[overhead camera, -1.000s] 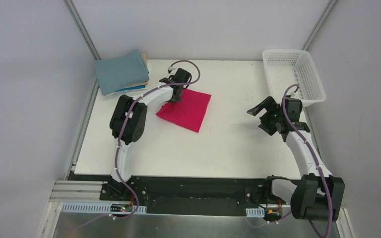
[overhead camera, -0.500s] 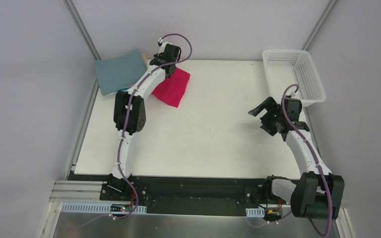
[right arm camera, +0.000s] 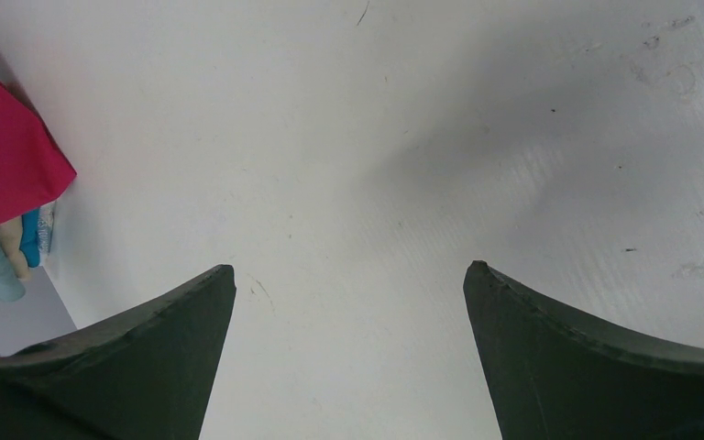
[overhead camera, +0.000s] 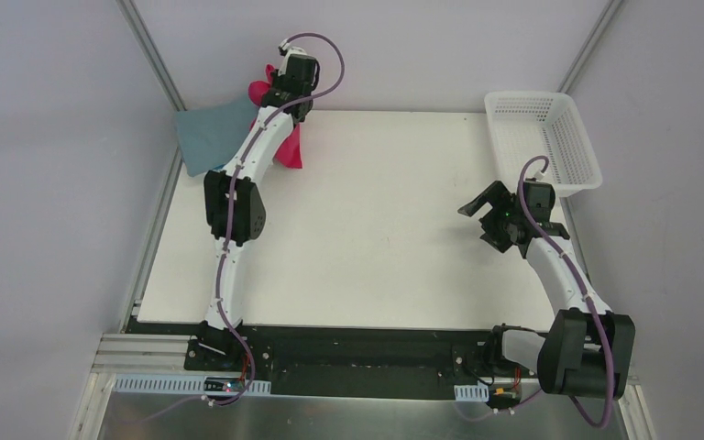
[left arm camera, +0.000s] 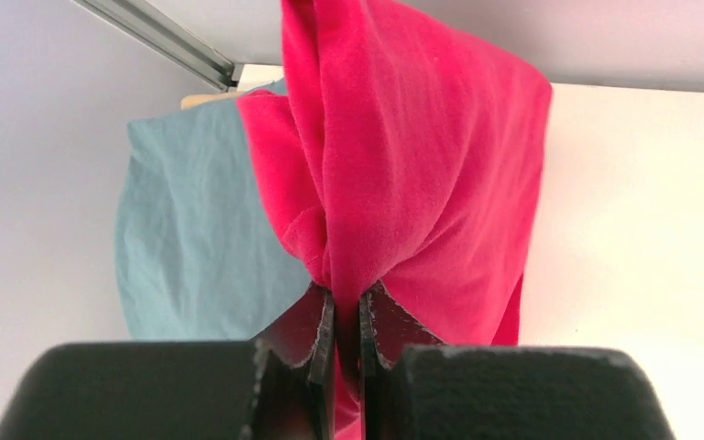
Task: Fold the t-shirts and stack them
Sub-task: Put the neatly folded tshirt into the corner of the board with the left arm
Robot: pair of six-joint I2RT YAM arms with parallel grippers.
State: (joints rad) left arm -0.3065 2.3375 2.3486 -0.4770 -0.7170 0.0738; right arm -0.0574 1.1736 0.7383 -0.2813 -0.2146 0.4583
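Left claw: the left gripper (left arm camera: 346, 298) is pinched tight on a bunched fold of the crimson-pink t-shirt (left arm camera: 403, 165), with cloth squeezed between the two pads.
Crimson-pink t-shirt, place: it (overhead camera: 288, 148) hangs off the table, gathered into a drooping bundle over the far left corner; I cannot tell whether its lowest hem touches the surface.
Folded stack: the teal-grey t-shirt (overhead camera: 209, 136) lies on top at the far left corner and, in the top view, reaches out past the table's left edge.
Stack layers: tan and blue folded edges (right arm camera: 26, 240) show under the teal one in the right wrist view.
Overlap: the hanging shirt's left side covers the teal shirt's (left arm camera: 183, 238) right edge in the left wrist view.
Right claw: the right gripper (overhead camera: 477, 220) is spread wide with nothing between its fingers (right arm camera: 147, 357), above bare table near the right edge.
Basket: the white mesh basket (overhead camera: 522, 94) sits at the far right corner, jutting past the right edge, right beside the right claw and well apart from the left one.
Open room: the table (overhead camera: 376, 257) is bare across its middle and along the near edge.
Limits: metal frame posts (overhead camera: 151, 55) and grey walls close in the far corners.
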